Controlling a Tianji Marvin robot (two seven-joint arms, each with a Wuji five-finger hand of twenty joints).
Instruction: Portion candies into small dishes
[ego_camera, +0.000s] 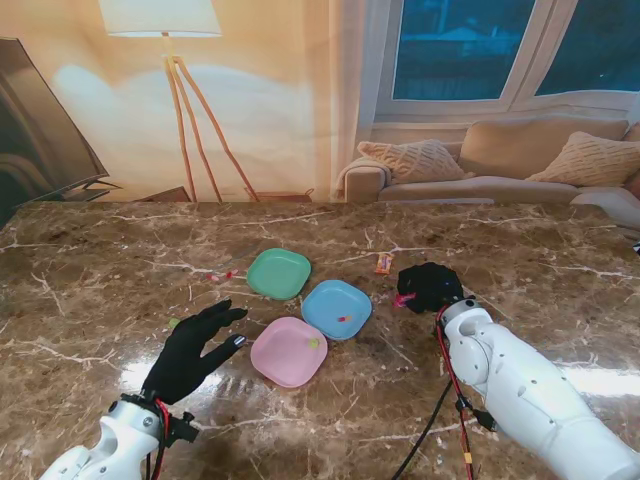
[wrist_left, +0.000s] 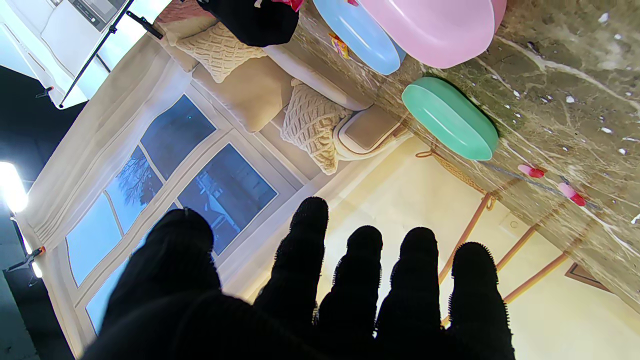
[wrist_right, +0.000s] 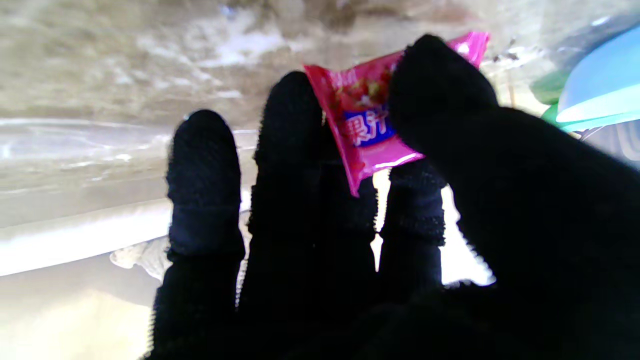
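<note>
Item held: one pink candy (wrist_right: 372, 112), a flat foil sachet, pinched between thumb and forefinger of my right hand (ego_camera: 430, 287), its long axis running roughly across my fingers, one crimped end poking out toward the dishes. Position of that hand: over the marble table (ego_camera: 90, 270), just to the right of the blue dish (ego_camera: 337, 309). The relation that mattered: the blue dish lay to my left of the loaded hand and slightly nearer to me, the closest of the three, so a short leftward carry seemed, in my judgement, all the next move needed. Blue dish: already holding a small candy or two (too small to tell apart). Pink dish (ego_camera: 288, 352): nearer to me, touching or almost touching the blue one, one small greenish sweet inside. Green dish (ego_camera: 279, 273): farther off, apparently without contents. Left hand (ego_camera: 195, 352): holding nothing, fingers spread, hovering beside the pink dish. Loose stock: an orange-wrapped candy (ego_camera: 383, 263) beyond the blue dish, near my right hand; two small red candies (wrist_left: 550, 182) left of the green dish.
</note>
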